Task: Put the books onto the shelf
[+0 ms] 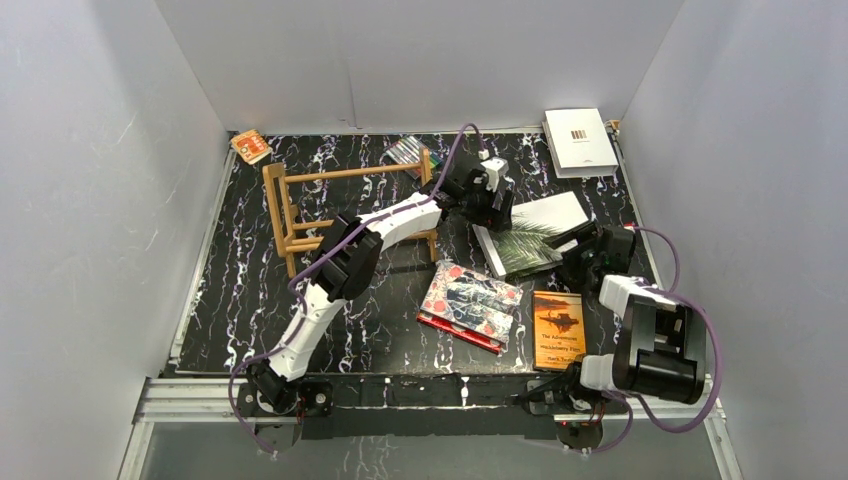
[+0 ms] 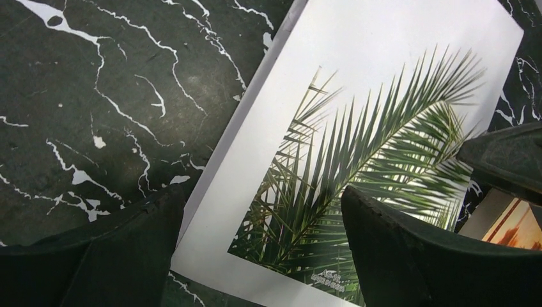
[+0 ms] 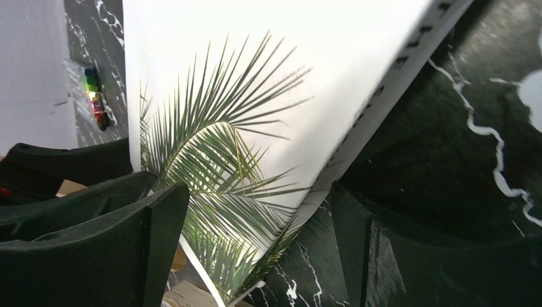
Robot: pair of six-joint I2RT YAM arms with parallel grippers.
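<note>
The left gripper (image 2: 259, 201) stands wide, its fingers astride a corner of the palm-leaf book (image 2: 383, 70). One finger is over the bare black marbled table (image 2: 83, 96) and the other over the leaf print on the cover. I cannot tell whether either finger touches the book. The right gripper (image 3: 255, 192) is also wide, with another corner of the same book in its gap and the book's lettered edge running toward one finger. This book lies right of centre on the table, between the two grippers and apart from the shelf (image 1: 281, 212), which stands at the far left. Nearer the arms lie a patterned book (image 1: 470, 300) and, just to its right, the orange book (image 1: 558, 328). The barcode book (image 1: 580, 140) sits at the far right corner. The markers (image 1: 405, 150) lie behind the shelf, and an orange packet (image 1: 250, 146) lies at the far left corner.
</note>
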